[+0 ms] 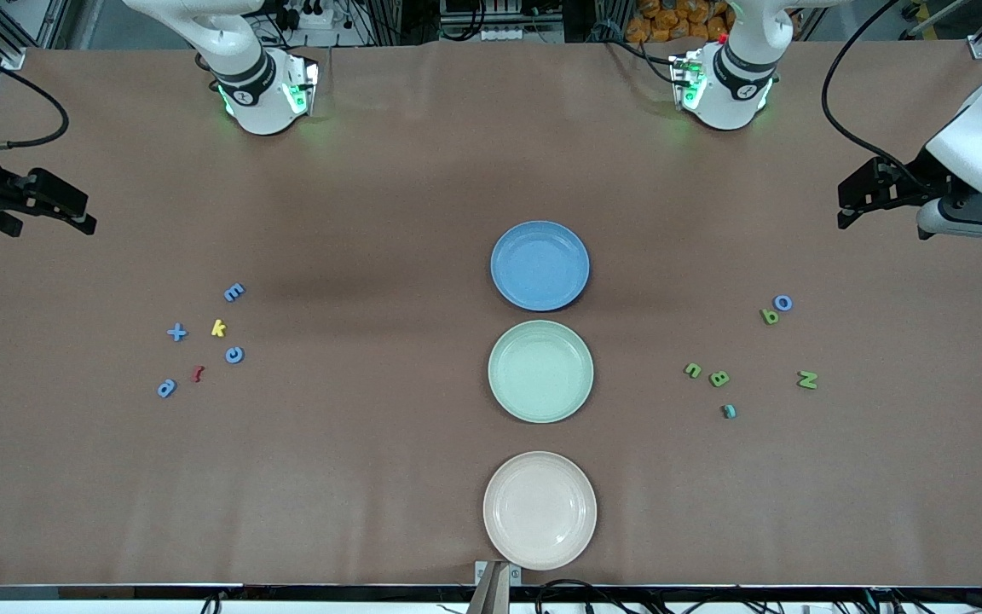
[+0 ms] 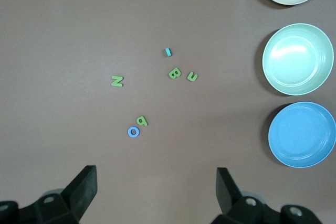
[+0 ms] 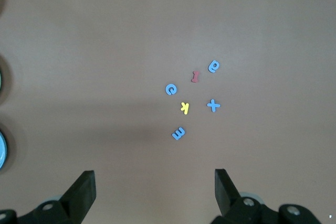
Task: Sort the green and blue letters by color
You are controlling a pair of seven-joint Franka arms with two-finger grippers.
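Blue plate (image 1: 540, 265), green plate (image 1: 540, 371), cream plate (image 1: 540, 510): all bare. Blue letters (image 1: 234, 292) on table below open right pincer (image 3: 155, 192); green letters (image 1: 719, 379) below open left pincer (image 2: 156, 190). Both arms wait.

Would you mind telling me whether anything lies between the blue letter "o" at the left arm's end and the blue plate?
Nothing visible does. Bare table runs from the blue "o" to the blue plate. The green "b" touches or nearly touches it, but on the side nearer the camera, off that line.
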